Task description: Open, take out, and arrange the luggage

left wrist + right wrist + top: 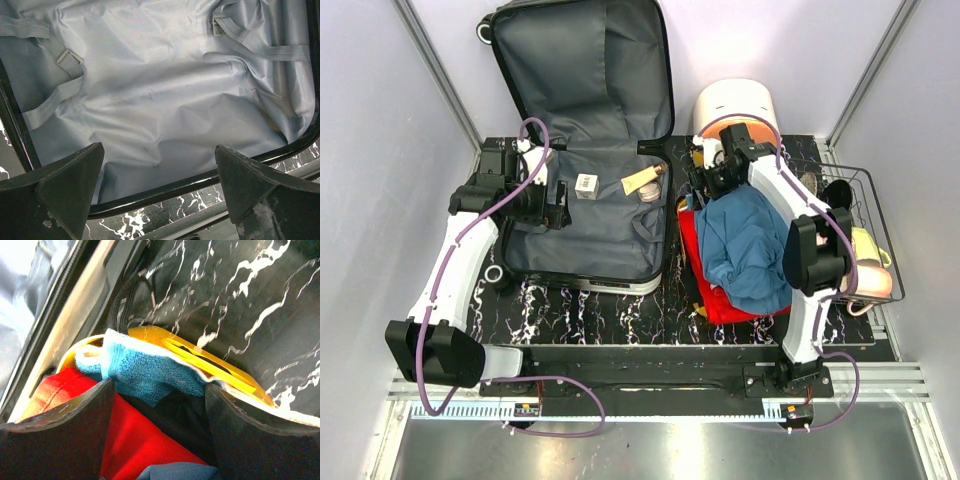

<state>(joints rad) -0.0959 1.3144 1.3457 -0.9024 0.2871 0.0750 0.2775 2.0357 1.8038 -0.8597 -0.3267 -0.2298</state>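
Since the luggage (580,245) already lies open at eleven o'clock on the table (620,310), lid propped toward twelve, the step in hand looks like arranging the unpacked things; at its three o'clock a blue garment (745,245) and a red garment (720,300) heap over the orange tray (200,357); the right gripper (160,390) hangs at the tray's twelve o'clock end, jaws apart astride a blue towel (145,372), not visibly pinching it; it should bite terry only, clear of the rim; the left gripper (159,150) hovers wide and empty at the case's nine o'clock wall; a white cube (585,186) and a tan bottle (642,181) lie inside.
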